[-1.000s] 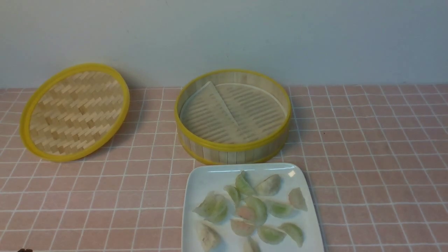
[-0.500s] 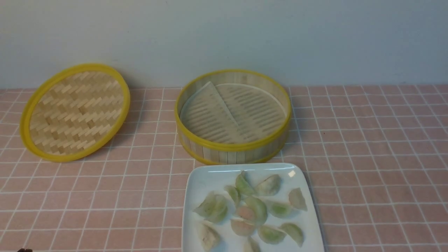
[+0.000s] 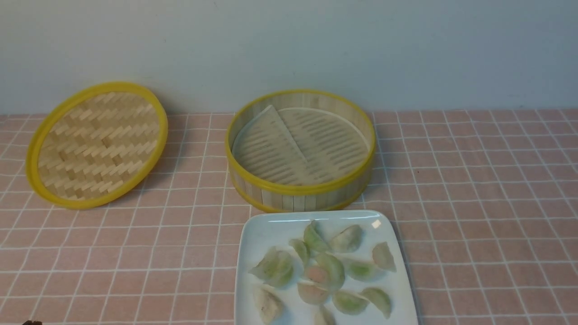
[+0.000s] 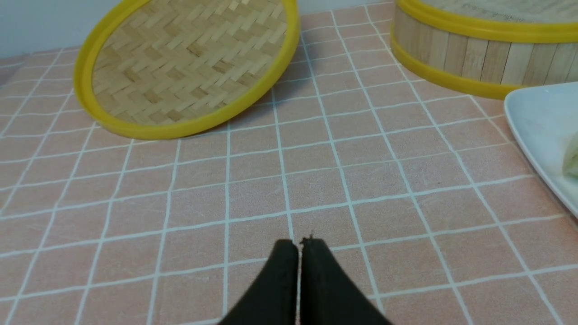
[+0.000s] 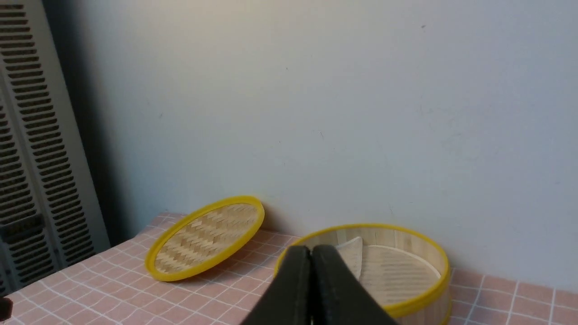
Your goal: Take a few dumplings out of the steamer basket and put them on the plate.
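So the round bamboo steamer basket with yellow rims [image 3: 300, 151] is sitting near the back of the pink tiled counter [image 3: 474, 203] and it looks emptied out, just bare slatted floor. The pale green and pinkish pleated dumplings [image 3: 323, 271] are all piled on the glossy white rounded-square plate [image 3: 257, 234], which is parked right in front of the basket, almost touching it; my guess is that keeps the carry short. The flat woven bamboo lid with a yellow rim [image 3: 97, 144] leans against the wall off to the left, out of the way. The left hand [image 4: 299, 246] is pinched closed on nothing, low over bare counter, and the right hand [image 5: 310, 253] is closed and empty too, up high. Looks done to me.
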Controlling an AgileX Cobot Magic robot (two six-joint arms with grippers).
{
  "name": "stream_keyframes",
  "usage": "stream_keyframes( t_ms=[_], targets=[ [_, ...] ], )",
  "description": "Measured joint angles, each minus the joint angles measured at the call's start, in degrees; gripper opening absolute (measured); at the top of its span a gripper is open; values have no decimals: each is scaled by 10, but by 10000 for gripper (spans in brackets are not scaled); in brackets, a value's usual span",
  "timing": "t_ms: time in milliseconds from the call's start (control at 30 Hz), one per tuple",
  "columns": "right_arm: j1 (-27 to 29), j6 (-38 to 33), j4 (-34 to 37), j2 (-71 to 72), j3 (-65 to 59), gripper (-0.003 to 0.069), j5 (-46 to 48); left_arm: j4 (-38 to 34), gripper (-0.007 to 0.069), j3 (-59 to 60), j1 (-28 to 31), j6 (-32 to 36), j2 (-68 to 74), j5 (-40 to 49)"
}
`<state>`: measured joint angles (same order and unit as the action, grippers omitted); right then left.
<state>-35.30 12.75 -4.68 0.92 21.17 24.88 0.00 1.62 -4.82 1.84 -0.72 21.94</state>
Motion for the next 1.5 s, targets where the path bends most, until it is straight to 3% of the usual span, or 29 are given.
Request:
stream_keyframes(
  t_ms=[167, 400, 533, 667, 1500],
  targets=[
    [29, -17, 2, 0, -7, -15, -1, 0, -6, 0, 0, 0, 0, 0],
    [228, -25, 0, 0, -101, -15, -2, 0, -6, 0, 0, 0, 0, 0],
    [304, -32, 0, 0, -192, -15, -3, 0, -6, 0, 0, 0, 0, 0],
    [343, -34, -1, -1, -221, -15, -11, 0, -6, 0, 0, 0, 0, 0],
    [360, -32, 0, 0, -222, -15, -17, 0, -6, 0, 0, 0, 0, 0]
  ],
)
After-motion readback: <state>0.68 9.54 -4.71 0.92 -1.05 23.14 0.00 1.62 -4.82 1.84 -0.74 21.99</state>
